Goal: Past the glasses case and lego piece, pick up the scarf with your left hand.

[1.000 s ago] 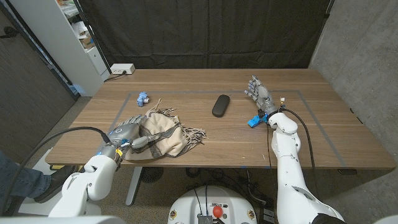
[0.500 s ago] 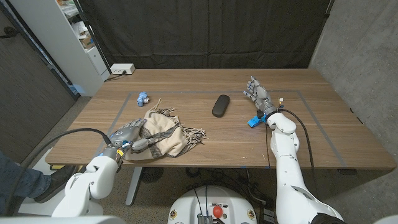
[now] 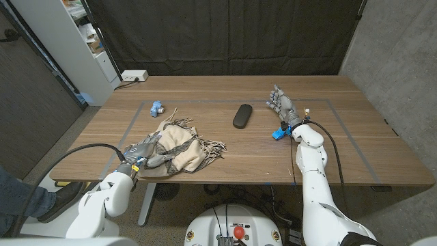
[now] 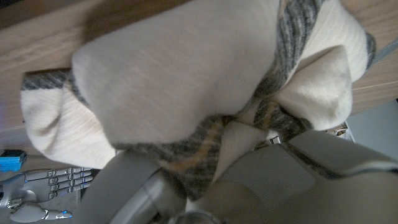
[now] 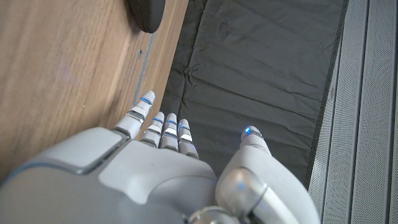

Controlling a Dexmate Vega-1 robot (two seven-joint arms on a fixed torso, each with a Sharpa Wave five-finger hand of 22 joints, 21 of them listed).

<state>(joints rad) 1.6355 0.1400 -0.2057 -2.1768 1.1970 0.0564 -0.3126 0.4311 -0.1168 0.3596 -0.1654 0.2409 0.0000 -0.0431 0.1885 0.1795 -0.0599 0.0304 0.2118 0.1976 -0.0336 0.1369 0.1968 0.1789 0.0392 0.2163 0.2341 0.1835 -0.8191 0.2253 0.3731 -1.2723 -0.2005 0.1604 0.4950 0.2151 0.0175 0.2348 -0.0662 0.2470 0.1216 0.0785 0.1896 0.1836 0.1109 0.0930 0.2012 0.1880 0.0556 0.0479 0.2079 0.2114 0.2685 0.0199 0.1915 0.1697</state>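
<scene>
The beige and grey fringed scarf [image 3: 181,142] lies bunched on the table's near left. My left hand [image 3: 146,152] sits on its near-left part, and in the left wrist view its fingers [image 4: 130,186] are still open at the scarf [image 4: 186,81]. The black glasses case [image 3: 242,115] lies mid-table, also visible as the glasses case [image 5: 148,12] in the right wrist view. A blue lego piece [image 3: 278,132] sits by my right wrist. My right hand [image 3: 281,105] stands upright, fingers apart, holding nothing.
A small blue toy [image 3: 158,107] stands beyond the scarf on the left. A white power strip [image 3: 134,76] lies at the far left edge, beside a white shelf [image 3: 82,41]. Blue tape lines [image 3: 341,116] mark a rectangle on the table.
My left hand has pushed a little further onto the scarf and its fingers are still open. The right hand has stayed put.
</scene>
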